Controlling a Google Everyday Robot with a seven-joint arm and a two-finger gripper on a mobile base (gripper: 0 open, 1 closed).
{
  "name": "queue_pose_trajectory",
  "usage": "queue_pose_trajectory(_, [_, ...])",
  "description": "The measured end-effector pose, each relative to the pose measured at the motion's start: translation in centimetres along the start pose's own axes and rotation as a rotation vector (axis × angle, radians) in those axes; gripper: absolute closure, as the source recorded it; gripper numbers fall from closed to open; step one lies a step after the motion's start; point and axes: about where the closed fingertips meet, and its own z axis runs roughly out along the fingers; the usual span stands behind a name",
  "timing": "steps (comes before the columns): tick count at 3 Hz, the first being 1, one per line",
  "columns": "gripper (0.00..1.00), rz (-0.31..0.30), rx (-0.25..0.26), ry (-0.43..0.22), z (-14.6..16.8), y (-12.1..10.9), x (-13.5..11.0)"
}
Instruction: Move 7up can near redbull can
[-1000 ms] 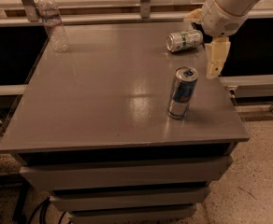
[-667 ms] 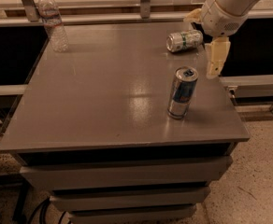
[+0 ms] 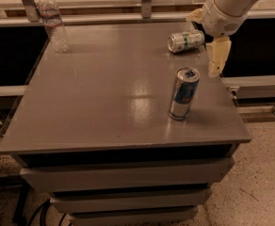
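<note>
Nothing has moved; white gripper (image 3: 216, 46) hovers at 3 o'clock of toppled silver-green metal 7up can (image 3: 186, 41), fully open. Likely light, slippery, dentable: grasp mid-body.

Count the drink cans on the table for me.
2. The 7up can lies on its side at the far right; the redbull can stands upright nearer the front right. The gripper hangs just right of the 7up can. None appear hidden.

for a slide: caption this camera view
gripper hangs beside a 7up can lying on its side; redbull can stands upright on the table
</note>
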Motion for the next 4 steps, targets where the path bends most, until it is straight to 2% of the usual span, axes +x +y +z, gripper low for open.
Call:
queue_pose_trajectory(2, [0.00, -0.001, -0.029, 0.010, 1.4, -1.8, 2.3])
queue_pose_trajectory(3, [0.00, -0.002, -0.023, 0.007, 1.8, -2.5, 3.0])
queue_pose_trajectory(4, [0.00, -0.004, 0.011, 0.015, 2.3, -3.5, 3.7])
